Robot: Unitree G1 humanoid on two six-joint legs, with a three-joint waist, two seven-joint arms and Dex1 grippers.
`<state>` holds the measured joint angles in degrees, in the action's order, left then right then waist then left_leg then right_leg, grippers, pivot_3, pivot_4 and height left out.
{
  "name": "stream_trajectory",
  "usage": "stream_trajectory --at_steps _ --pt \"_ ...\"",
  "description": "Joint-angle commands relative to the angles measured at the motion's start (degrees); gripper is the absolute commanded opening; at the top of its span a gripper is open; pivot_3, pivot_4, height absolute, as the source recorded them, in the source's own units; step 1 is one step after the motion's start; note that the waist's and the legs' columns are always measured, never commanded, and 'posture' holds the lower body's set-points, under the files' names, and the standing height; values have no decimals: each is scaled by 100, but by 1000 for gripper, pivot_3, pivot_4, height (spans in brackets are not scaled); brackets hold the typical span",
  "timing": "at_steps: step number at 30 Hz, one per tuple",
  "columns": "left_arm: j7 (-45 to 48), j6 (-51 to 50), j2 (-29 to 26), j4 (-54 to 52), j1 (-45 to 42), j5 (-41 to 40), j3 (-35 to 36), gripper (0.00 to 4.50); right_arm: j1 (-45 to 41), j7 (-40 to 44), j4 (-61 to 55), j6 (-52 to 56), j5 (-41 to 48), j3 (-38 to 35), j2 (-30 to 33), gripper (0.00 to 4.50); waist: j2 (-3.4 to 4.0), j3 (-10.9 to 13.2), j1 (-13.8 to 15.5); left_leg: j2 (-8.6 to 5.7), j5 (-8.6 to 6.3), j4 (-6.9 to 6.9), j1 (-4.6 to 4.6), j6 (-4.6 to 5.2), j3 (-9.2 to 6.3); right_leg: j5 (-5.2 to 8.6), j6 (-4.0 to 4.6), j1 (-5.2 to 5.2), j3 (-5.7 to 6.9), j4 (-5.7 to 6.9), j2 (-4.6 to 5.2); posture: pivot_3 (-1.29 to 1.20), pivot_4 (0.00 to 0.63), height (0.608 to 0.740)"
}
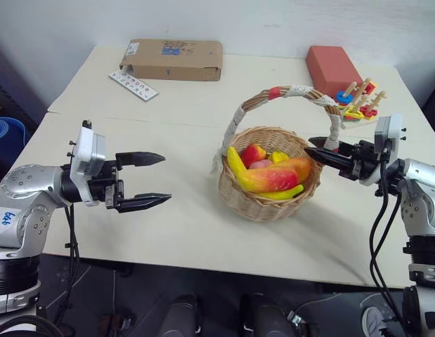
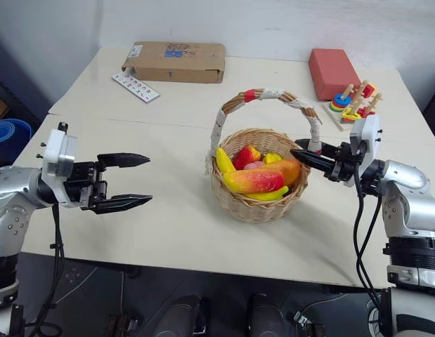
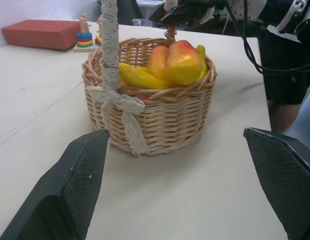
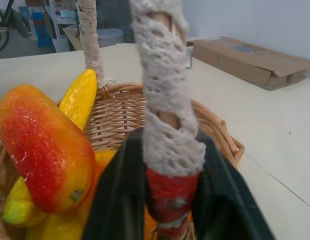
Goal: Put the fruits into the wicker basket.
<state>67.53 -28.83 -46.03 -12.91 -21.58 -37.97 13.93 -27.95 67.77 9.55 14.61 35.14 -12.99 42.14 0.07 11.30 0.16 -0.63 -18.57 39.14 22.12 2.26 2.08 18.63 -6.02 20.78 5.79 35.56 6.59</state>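
Wicker basket (image 1: 270,184) sits mid-table, a bit right of centre. Fruits are already inside: mango-like fruit (image 1: 277,177) lies across the top, banana (image 1: 235,163) curves along the left inner rim, and a few smaller red and yellow-green pieces are under them.

Right gripper (image 1: 317,152) comes in level from the right, its fingers clamped on the basket handle (image 4: 167,125) at its right foot, where the lace wrap meets the red band. The right wrist view shows a black finger on either side of that handle post, pressed against it.

Left gripper (image 1: 152,181) hovers level over the table left of the basket, jaws wide, holding nothing, well apart from the basket. In the left wrist view the basket sits between its fingers (image 3: 69,190), further off.

Around:
- Flat cardboard box (image 1: 172,59) at the far edge, left of centre.
- White strip with coloured marks (image 1: 133,85) just in front of the box.
- Red block (image 1: 332,69) far right.
- Peg-and-ring stacking toy (image 1: 359,100) just in front of the red block, near the right arm, behind the basket.

Nothing lies between the left gripper and the basket.

Table (image 1: 168,140) is pale cream, two tops butted together with a seam running across. White wall behind. A blue round object (image 1: 6,133) sits on the floor at far left.
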Motion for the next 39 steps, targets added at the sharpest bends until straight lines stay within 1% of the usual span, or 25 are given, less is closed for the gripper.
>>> stream_trajectory --at_steps 1,4,7,10,12,14,16,19,22,25,27,28,29,31,32,33,36,38,39 --pt "-65 102 79 -46 -148 -36 -96 4500 395 -225 -617 188 315 -625 184 207 0 0 13 0 0 0 0 0 0 0 0 0 1 -1 0 0 150 740" --pt "-109 209 268 111 -391 40 -318 4500 808 -799 -1060 306 462 -1360 241 207 1 0 64 -2 0 1 1 0 2 0 0 0 0 -1 0 0 150 740" --pt "-97 283 432 225 -572 89 -517 4500 1253 -1163 -1229 346 499 -2112 336 207 3 1 107 -5 0 1 1 0 4 0 0 1 -2 0 -1 0 150 740" --pt "-10 407 536 439 -749 198 -708 4500 1738 -1449 -1081 173 377 -2896 429 207 2 1 147 -6 0 0 2 0 3 0 0 0 0 -1 -2 0 150 740" --pt "31 461 571 542 -839 243 -784 4500 1931 -1632 -863 -23 235 -3233 445 207 2 1 137 -8 0 0 1 0 5 0 0 -2 0 -2 -4 0 150 740" --pt "69 488 599 606 -903 258 -840 4500 2024 -1852 -531 -462 -45 -3472 430 207 3 1 124 -9 1 0 0 2 9 0 -1 -2 -2 -2 -5 0 150 740" --pt "102 522 629 660 -941 285 -895 4500 2085 -2099 -256 -655 -249 -3563 412 207 3 1 96 -9 2 0 -3 2 17 0 -1 -1 -6 -1 -6 0 150 740" --pt "120 585 713 715 -991 333 -970 4500 2007 -2584 -46 -661 -388 -3447 254 207 3 1 46 -6 6 -3 -7 -4 19 0 -1 0 -13 2 -6 0 150 740" --pt "-23 532 879 770 -1123 233 -919 4500 1991 -3074 -122 -700 -550 -3136 -160 207 3 1 -8 -4 11 -4 -7 -8 18 0 -1 1 -14 3 -7 0 150 740" --pt "-94 619 957 840 -1209 322 -903 4500 2001 -3320 -296 -760 -623 -2932 -456 207 5 0 -40 -1 14 -4 -8 -11 18 0 -1 1 -16 5 -9 0 150 740" --pt "-109 681 940 893 -1228 388 -903 4500 2045 -3472 -451 -890 -643 -2883 -608 946 4 0 -44 3 14 -5 -12 -13 18 0 -1 -1 -17 6 -14 0 150 740" --pt "-87 707 902 924 -1211 415 -899 4500 2134 -3461 -541 -930 -646 -2887 -616 1213 4 0 -40 4 15 -6 -13 -14 18 0 -1 -1 -18 7 -14 0 150 740" --pt "-63 734 864 951 -1188 443 -894 4500 2220 -3433 -613 -967 -647 -2903 -604 1585 5 0 -28 4 15 -6 -12 -15 18 0 -1 0 -18 7 -14 0 150 740" --pt "3 826 748 1024 -1064 543 -860 4500 2501 -3306 -790 -981 -579 -3026 -505 2232 7 2 -11 4 15 -6 -11 -15 17 0 -1 1 -17 7 -14 0 150 740" --pt "34 857 683 1070 -969 585 -836 4500 2657 -3234 -905 -1001 -520 -3110 -476 2636 8 1 1 3 15 -7 -10 -15 17 0 -1 1 -17 6 -13 0 150 740" --pt "53 884 628 1113 -881 614 -815 4500 2794 -3165 -1012 -1015 -453 -3178 -460 2921 9 1 7 2 15 -9 -10 -14 15 0 -1 0 -16 5 -12 0 150 740" --pt "133 1186 414 1288 -366 857 -752 4500 3322 -2775 -1356 -1102 -236 -3452 -418 3894 12 0 8 0 14 -12 -9 -13 15 0 -1 0 -16 0 -9 0 150 740" --pt "161 1391 287 1379 30 996 -688 4500 3660 -2522 -1484 -1095 -111 -3654 -337 4463 17 0 1 1 14 -20 -13 -13 15 0 -1 0 -18 -2 -9 0 150 740" --pt "162 1507 240 1424 185 1062 -657 4500 3783 -2410 -1512 -1128 -72 -3724 -299 4463 16 0 -2 1 14 -24 -15 -13 15 0 -1 -1 -18 -3 -8 0 150 740"
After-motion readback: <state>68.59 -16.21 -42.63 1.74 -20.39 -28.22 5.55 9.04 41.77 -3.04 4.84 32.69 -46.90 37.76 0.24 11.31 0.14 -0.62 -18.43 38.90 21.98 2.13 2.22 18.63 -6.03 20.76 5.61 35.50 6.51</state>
